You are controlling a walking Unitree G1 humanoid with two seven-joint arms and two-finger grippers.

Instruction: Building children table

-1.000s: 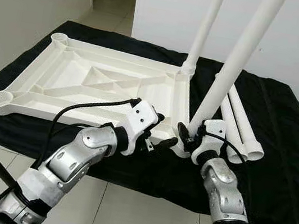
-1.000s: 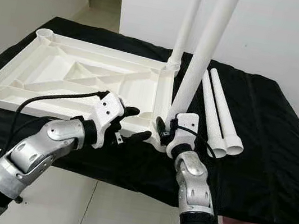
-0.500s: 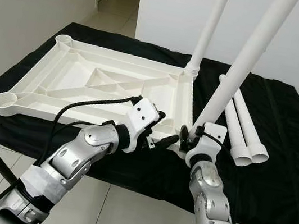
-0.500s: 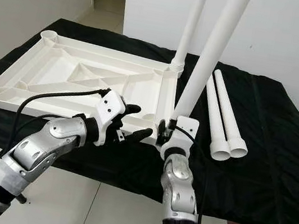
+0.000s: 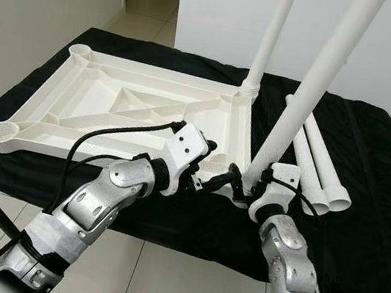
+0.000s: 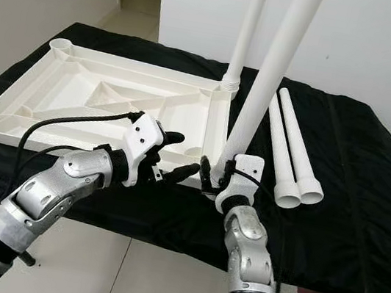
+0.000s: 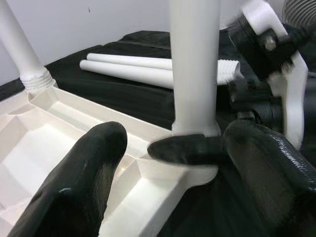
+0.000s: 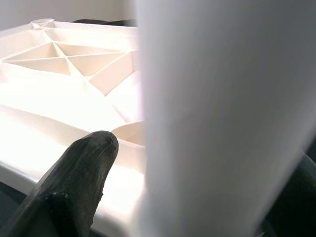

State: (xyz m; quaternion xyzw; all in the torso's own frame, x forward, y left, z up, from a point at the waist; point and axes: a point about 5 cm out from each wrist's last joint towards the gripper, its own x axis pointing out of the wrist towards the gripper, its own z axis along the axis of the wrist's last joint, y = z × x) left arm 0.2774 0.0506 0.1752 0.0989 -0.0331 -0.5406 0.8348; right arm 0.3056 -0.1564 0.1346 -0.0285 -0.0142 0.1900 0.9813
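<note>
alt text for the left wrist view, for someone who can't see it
A white table leg stands upright in the corner socket of an upturned white tabletop, the right gripper open around its base. The left gripper's open fingers frame it; two spare legs lie on black cloth.

Two silver, jointed arms with rounded shells are seen, each ending in a white wrist block and a hand of two long black fingers: the left hand [image 5: 209, 169], the right hand [image 5: 238, 181]. A black cable is looped along the left arm, thinner black wires over the right wrist
</note>
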